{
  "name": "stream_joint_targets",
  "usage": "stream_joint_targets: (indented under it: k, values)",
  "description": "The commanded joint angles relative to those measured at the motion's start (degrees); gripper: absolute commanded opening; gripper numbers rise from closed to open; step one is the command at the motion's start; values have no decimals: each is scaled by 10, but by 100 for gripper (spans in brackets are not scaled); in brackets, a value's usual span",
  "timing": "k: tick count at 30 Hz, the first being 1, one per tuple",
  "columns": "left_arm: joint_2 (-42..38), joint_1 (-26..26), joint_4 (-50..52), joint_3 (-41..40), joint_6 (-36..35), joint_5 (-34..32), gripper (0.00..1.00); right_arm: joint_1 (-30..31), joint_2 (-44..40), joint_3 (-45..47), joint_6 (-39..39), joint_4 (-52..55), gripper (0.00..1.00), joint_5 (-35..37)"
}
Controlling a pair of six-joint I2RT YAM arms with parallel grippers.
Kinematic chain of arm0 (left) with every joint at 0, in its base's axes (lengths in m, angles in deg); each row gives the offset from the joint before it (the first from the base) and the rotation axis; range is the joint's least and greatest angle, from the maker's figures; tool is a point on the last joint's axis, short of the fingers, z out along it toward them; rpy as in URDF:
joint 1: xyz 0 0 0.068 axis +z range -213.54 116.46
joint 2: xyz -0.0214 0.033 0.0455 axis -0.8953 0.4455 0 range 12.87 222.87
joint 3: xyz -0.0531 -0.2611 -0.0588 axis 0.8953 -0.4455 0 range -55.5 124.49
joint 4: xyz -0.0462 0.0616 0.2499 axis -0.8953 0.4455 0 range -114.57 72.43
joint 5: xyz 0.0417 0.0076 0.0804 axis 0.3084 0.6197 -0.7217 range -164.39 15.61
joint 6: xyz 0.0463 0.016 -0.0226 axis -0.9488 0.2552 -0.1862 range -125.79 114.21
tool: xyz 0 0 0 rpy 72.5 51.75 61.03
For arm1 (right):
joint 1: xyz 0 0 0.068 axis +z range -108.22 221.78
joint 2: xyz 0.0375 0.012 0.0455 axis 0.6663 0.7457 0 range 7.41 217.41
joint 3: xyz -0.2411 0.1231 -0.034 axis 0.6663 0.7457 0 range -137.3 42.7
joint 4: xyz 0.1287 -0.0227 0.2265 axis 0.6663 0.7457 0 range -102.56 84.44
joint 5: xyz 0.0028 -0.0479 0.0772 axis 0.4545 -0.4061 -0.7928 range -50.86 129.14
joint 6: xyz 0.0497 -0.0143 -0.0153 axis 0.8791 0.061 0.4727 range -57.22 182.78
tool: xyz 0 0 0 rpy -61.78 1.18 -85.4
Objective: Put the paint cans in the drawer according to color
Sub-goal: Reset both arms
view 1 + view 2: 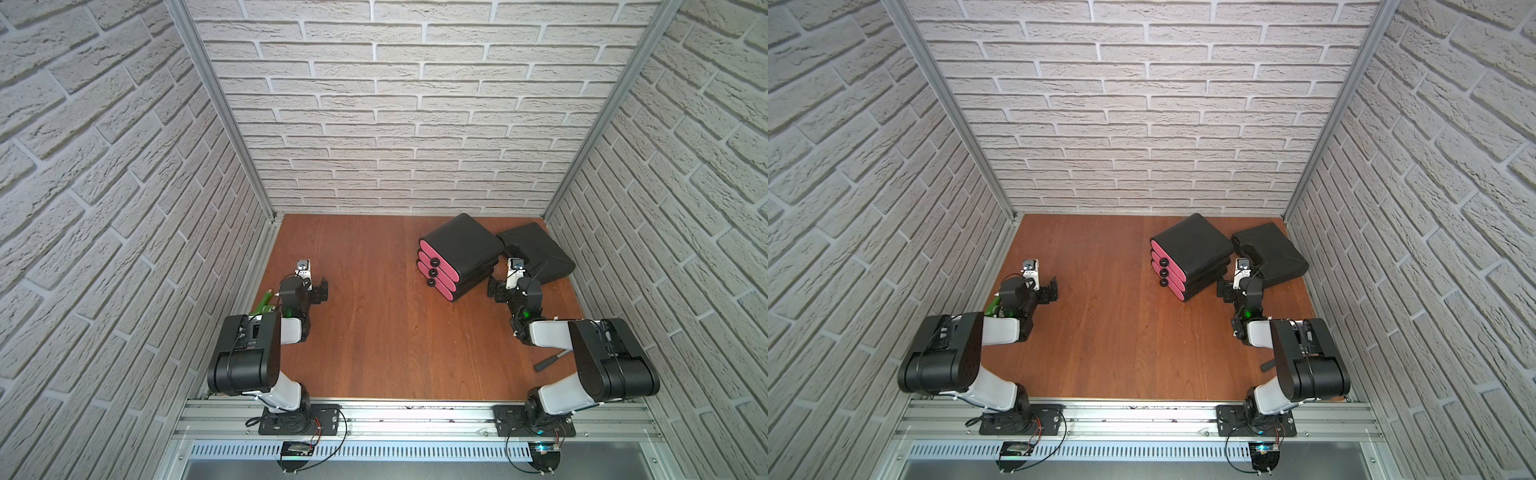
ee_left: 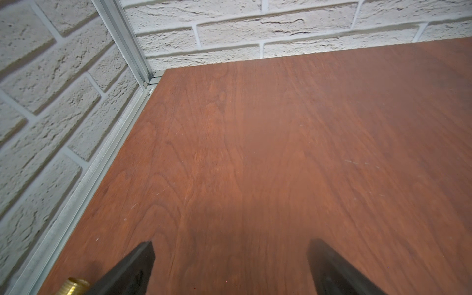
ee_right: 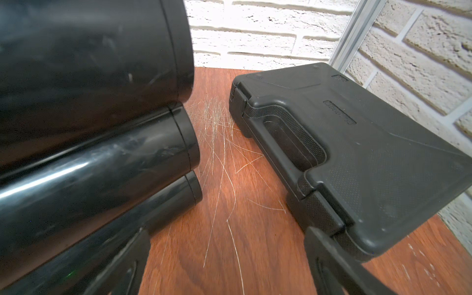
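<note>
No paint cans show in any view. The drawer (image 1: 457,255) (image 1: 1187,251) is a black rounded cabinet at the back right of the table. Its three pink fronts with black knobs face left and all sit pushed in. My right gripper (image 1: 496,291) (image 1: 1225,289) (image 3: 227,232) stands open and empty just right of the cabinet. In the right wrist view the cabinet's glossy black side (image 3: 89,102) is beside one finger. My left gripper (image 1: 322,291) (image 1: 1052,291) (image 2: 231,245) hangs open and empty over bare wood at the left.
A flat black case (image 1: 536,253) (image 1: 1271,253) (image 3: 357,153) lies to the right of the drawer, close to my right gripper. A green tool (image 1: 266,303) (image 1: 992,305) lies under my left arm by the left wall. A grey hammer (image 1: 550,360) (image 1: 1266,365) lies under my right arm.
</note>
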Motion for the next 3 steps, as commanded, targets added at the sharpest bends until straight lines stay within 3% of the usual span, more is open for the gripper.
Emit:
stream_joint_targets:
  k: [1,3]
  values:
    - [3,3,-23,-2,0,5,99,3,-1,4,4,-26,99,4]
    - [2,3,-22,-2,0,5,99,3,-1,5,4,-26,99,5]
